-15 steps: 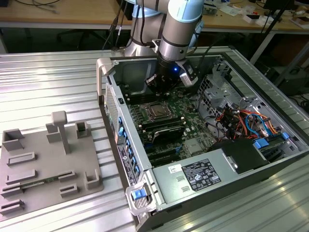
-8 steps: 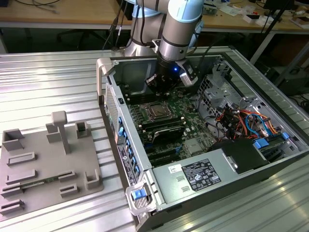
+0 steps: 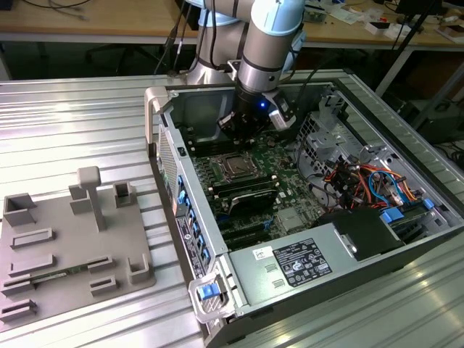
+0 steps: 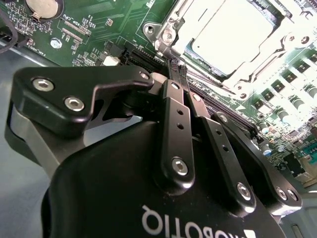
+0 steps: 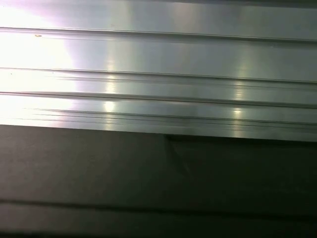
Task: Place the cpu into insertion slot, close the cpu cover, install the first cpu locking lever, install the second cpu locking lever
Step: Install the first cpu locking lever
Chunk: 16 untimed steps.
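Our jaws are clenched together beside the cpu cover (image 4: 173,25), upper centre of frame. We'd press slowly, squarely, sparing the cpu (image 4: 233,34).

Silvery ribbed aluminium tabletop (image 3: 72,123) spans the foreground, its grooves parallel, with a soft even sheen. In the first wrist view the same grooved aluminium (image 5: 158,59) throws back hard white glare; a dark matte band adjoins it. Behind, a long light-brown wooden workbench (image 3: 94,18) carries loose cables and small clutter. Grey metal bench legs (image 3: 397,61) stand toward the exterior view's right. Dark shadowed floor (image 3: 65,54) lies under the bench.
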### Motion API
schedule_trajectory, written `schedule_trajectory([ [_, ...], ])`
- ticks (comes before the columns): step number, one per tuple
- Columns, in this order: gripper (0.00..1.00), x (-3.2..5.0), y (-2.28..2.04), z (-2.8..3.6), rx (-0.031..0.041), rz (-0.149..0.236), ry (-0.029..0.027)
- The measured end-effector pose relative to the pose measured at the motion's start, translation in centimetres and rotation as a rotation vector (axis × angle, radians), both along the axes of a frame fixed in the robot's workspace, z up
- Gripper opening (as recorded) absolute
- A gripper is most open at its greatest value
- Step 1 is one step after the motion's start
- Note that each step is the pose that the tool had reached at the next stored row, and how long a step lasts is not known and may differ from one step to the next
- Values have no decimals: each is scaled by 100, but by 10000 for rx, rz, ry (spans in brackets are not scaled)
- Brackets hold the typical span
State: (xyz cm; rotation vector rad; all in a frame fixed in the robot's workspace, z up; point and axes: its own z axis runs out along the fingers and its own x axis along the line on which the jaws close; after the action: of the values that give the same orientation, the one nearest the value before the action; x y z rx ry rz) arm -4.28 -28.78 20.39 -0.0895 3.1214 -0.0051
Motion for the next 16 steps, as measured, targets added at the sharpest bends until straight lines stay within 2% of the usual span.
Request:
schedule_trajectory([
  [10, 11, 1, 1, 25, -5, -1, -3],
  [16, 11, 3, -19, 21, -6, 0, -2],
])
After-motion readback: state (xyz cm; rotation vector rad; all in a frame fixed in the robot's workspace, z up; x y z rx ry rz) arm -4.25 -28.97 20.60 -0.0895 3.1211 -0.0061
